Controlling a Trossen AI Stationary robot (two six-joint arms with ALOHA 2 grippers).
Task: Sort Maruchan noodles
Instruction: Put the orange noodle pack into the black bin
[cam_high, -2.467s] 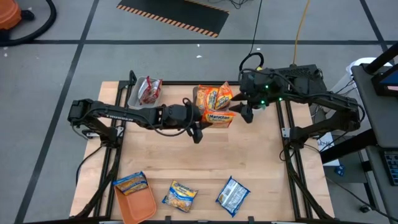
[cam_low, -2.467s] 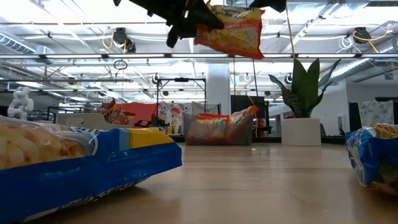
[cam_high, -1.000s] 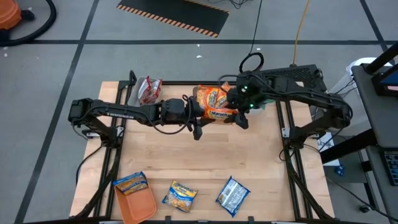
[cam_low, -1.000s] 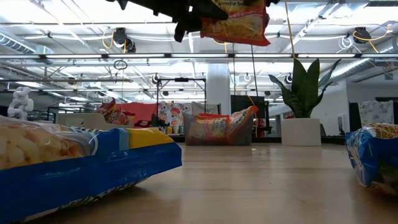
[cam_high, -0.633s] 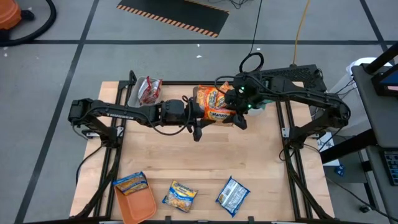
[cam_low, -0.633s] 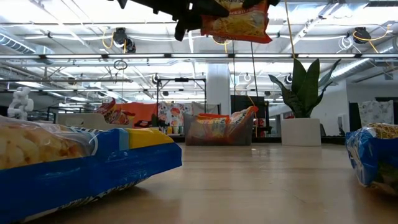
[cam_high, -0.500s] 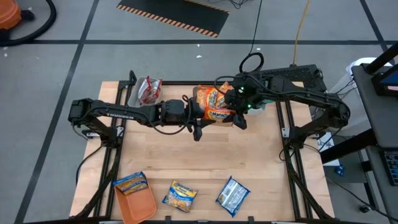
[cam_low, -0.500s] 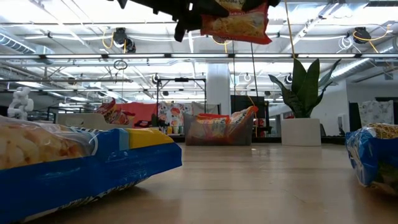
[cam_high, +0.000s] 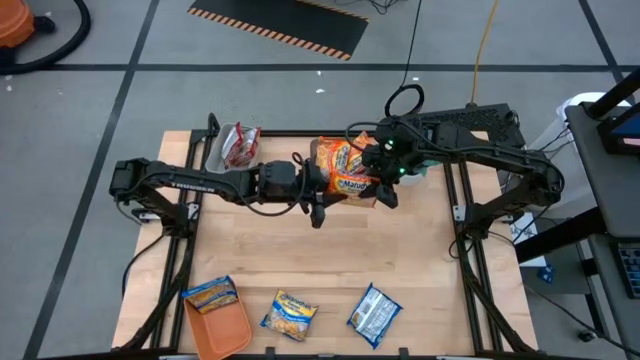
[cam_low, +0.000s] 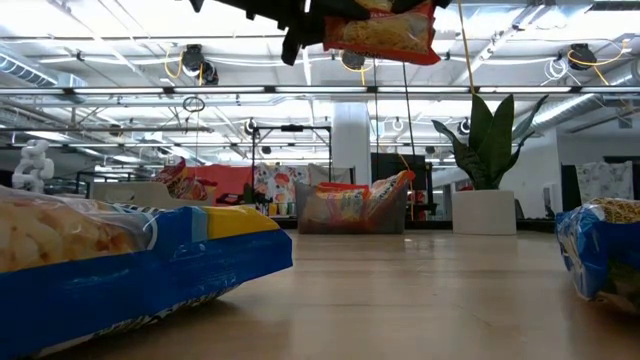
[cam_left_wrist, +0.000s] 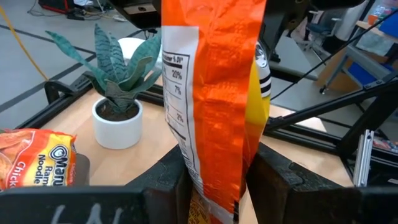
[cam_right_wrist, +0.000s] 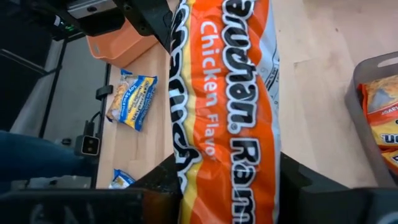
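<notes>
An orange Maruchan chicken-flavour packet (cam_high: 350, 183) hangs high over the far middle of the table between both grippers; it also shows at the top of the low view (cam_low: 380, 30). My left gripper (cam_high: 322, 186) is shut on its left end and my right gripper (cam_high: 376, 188) on its right end. More orange packets lie in a grey tray (cam_high: 340, 152) just behind. Red packets sit in a tray (cam_high: 236, 145) at the far left. Blue-and-yellow packets (cam_high: 290, 314) lie near the front edge. My left gripper pinches one end of the orange packet (cam_left_wrist: 208, 155) between its two fingers, coming about level from the table's left. The packet stands on edge in the hold, its white label side toward one finger, lifted clear of the table. My right gripper pinches the packet's other end (cam_right_wrist: 230, 180) between its two fingers, slanting down from the far right. The fingers lie along the packet's length. The packet runs forward from them, printed face up, clear of the table.
A potted green plant (cam_low: 490, 170) stands at the far right, under my right arm. An orange tray (cam_high: 222, 328) at the near left holds a blue-and-yellow packet (cam_high: 210, 293). Another packet (cam_high: 375, 313) lies at the near right. Bare wood shows in the table's middle.
My right gripper has gone slightly toward the left gripper. The orange packet has risen a little between the two grippers and stays clear of the table.
</notes>
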